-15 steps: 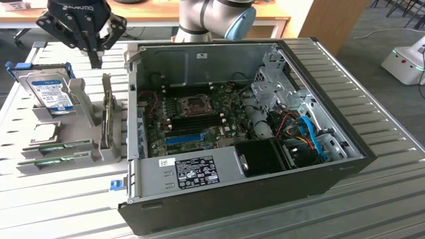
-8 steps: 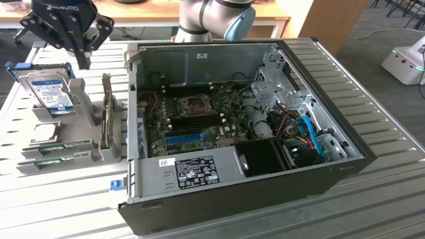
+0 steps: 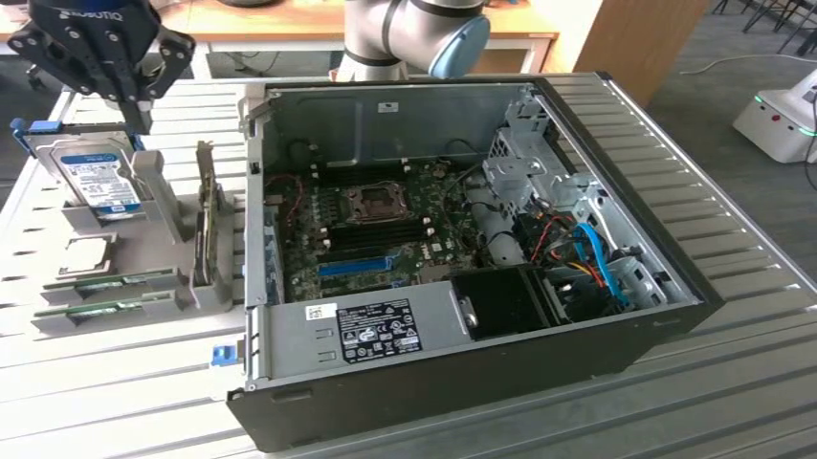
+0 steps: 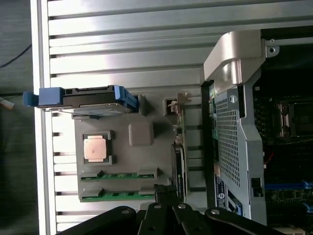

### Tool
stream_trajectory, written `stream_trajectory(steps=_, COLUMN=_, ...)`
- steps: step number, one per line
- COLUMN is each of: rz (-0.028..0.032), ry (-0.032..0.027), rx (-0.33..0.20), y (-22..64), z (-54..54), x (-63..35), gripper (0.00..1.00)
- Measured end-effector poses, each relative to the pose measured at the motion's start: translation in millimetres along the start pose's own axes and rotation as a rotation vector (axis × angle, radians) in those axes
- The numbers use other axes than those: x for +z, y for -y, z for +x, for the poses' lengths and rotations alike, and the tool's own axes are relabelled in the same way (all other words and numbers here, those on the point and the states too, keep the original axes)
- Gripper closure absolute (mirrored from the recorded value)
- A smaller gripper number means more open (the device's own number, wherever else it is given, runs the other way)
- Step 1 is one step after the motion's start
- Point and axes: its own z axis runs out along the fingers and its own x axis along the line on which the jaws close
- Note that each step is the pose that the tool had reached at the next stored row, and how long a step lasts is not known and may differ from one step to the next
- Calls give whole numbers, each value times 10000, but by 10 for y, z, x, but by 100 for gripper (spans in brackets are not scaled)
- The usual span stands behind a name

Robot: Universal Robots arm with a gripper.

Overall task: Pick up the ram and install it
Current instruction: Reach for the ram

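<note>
Two look-alike green ram sticks lie side by side in the slots of a grey holder [image 3: 166,301], one [image 3: 109,283] [image 4: 120,175] just behind the other [image 3: 87,311] [image 4: 117,197]. Which of them is the task's ram I cannot tell. My gripper [image 3: 134,120] [image 4: 165,192] hangs shut and empty above the far end of the holder, over the hard drive. In the wrist view its dark fingers come together close to the ends of the green sticks. The open computer case [image 3: 664,316] lies to the exterior view's right, with its motherboard [image 3: 370,225] showing.
A blue-labelled hard drive [image 3: 99,182] [image 4: 93,100] stands in the holder's back. A square processor chip [image 3: 83,253] [image 4: 95,149] and an upright card [image 3: 209,220] also sit there. The slatted metal table [image 3: 115,392] carries everything. The arm's base [image 3: 402,38] stands behind the case.
</note>
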Motion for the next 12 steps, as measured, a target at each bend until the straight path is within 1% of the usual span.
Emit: stream_trajectory(steps=12, rz=8, ry=-97, rx=4, y=20, z=249, x=20, gripper=90)
